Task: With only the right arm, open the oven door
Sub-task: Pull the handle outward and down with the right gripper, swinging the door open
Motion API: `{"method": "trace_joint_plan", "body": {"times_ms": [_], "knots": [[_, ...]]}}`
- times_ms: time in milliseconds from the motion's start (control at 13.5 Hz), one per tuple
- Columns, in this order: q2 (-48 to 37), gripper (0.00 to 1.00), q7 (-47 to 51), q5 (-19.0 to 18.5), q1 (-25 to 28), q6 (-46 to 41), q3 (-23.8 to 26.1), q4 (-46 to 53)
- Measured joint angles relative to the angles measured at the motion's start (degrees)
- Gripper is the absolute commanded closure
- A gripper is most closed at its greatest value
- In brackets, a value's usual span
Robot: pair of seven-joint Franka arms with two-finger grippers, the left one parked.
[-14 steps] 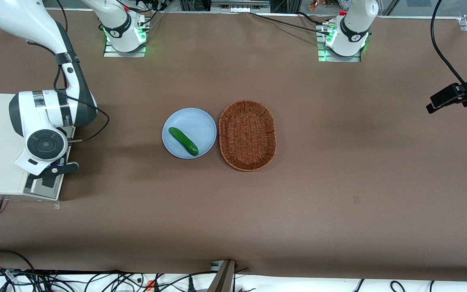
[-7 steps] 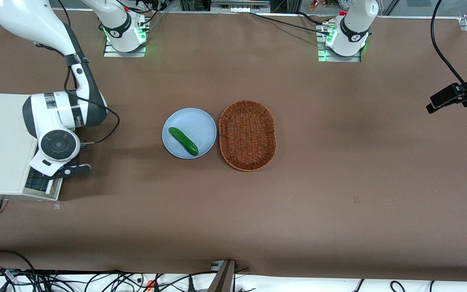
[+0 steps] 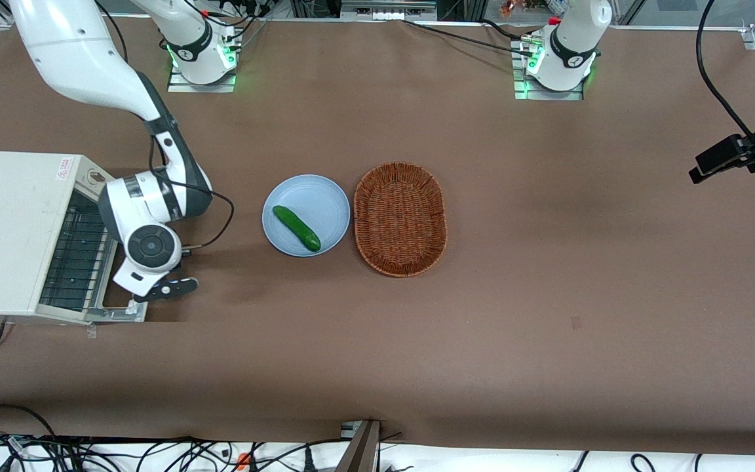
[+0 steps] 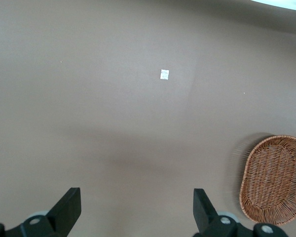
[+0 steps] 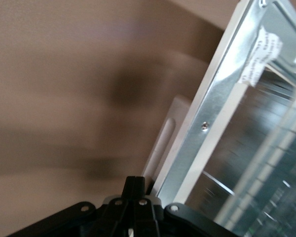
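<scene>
The cream-white oven stands at the working arm's end of the table. Its oven door hangs folded down in front of it, and the wire rack inside shows. The right arm bends down over the open front. My gripper sits just above the door's outer edge, fingers shut with nothing seen between them. In the right wrist view the door's shiny metal frame and pale handle bar lie close beside the shut gripper.
A light blue plate with a green cucumber sits mid-table, beside a brown wicker basket. The basket also shows in the left wrist view. Cables run along the table's near edge.
The arm's wrist and gripper have moved away from the oven toward the plate. The door has swung down, exposing the wire rack.
</scene>
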Motion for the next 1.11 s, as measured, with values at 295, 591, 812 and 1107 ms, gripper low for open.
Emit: {"method": "trace_joint_plan", "body": {"times_ms": [295, 591, 812, 1107], "knots": [[2.45, 1.00, 0.01, -0.47, -0.34, 2.39, -0.19, 0.61], [2.44, 1.00, -0.25, 6.60, -1.03, 0.82, -1.12, 2.68], [2.36, 1.00, -0.80, 15.89, -1.83, -3.81, -2.60, 6.53], [2.19, 1.00, -0.91, 22.46, -2.17, -5.17, -3.10, 7.74]]}}
